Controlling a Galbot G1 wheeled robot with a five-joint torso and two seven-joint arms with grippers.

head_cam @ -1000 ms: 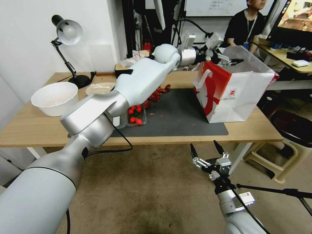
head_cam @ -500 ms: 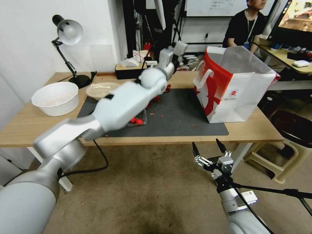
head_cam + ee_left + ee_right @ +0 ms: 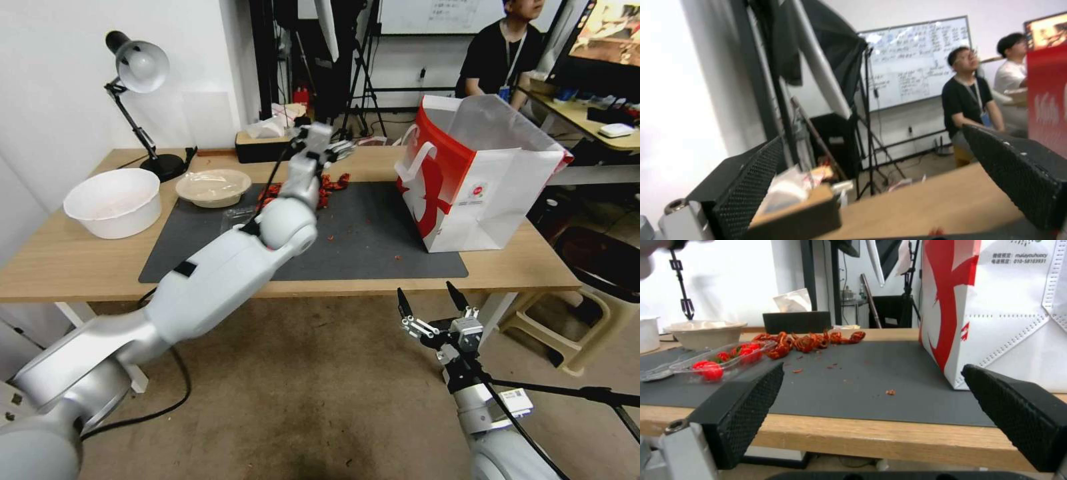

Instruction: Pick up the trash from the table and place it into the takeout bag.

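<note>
trash [image 3: 331, 181]: red scraps on table [image 3: 67, 267] mat, 9 o'clock of takeout bag [image 3: 480, 193] | left gripper [image 3: 333, 150] above scraps, fingers apart, drawn back from bag mouth | right gripper [image 3: 432, 308] just off front edge, spread, unchanged | lamp [image 3: 137, 67] at 10 o'clock

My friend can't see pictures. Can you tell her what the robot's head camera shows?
The left gripper hangs open and empty over red scraps on a grey mat, beside a big red-and-white bag. The right gripper waits open in front of the table, which also holds two bowls and a lamp.
</note>
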